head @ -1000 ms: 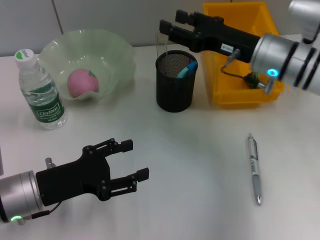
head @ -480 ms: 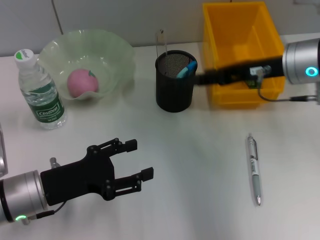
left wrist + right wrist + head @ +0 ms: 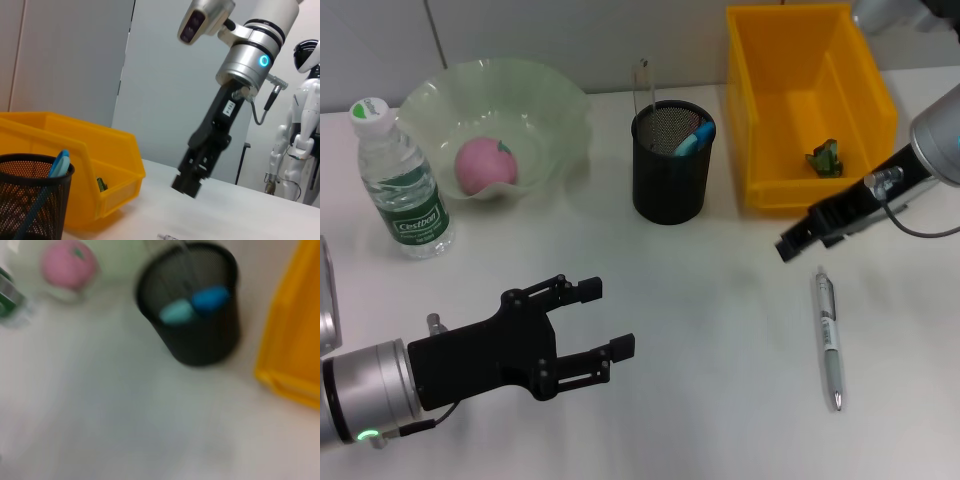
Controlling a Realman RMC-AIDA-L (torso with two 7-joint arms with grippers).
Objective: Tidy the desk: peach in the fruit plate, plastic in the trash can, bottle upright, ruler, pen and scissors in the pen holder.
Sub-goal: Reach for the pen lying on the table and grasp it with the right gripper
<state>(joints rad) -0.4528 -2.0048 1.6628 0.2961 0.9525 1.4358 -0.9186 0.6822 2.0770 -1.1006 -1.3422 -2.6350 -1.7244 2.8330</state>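
A silver pen (image 3: 830, 340) lies on the table at the right. My right gripper (image 3: 795, 243) hangs low just beyond the pen's far end, in front of the yellow trash can (image 3: 760, 150), which holds a scrap of green plastic (image 3: 823, 157). The left wrist view shows this right gripper (image 3: 187, 182) pointing down at the table. The black mesh pen holder (image 3: 670, 190) contains blue-handled scissors (image 3: 695, 138) and a clear ruler (image 3: 642, 85). A pink peach (image 3: 485, 163) rests in the green fruit plate (image 3: 560, 110). The bottle (image 3: 405, 190) stands upright. My left gripper (image 3: 605, 318) is open and empty at the near left.
The trash can (image 3: 115, 170) and pen holder (image 3: 30, 200) stand close together at the back of the table. A white humanoid figure (image 3: 305, 125) stands beyond the table's right side. The right wrist view is blurred, showing the pen holder (image 3: 200, 340) and peach (image 3: 67, 265).
My right arm swung from above the pen holder, past the trash can's front, down toward the pen's far end. My left gripper crept slightly forward and right, still open.
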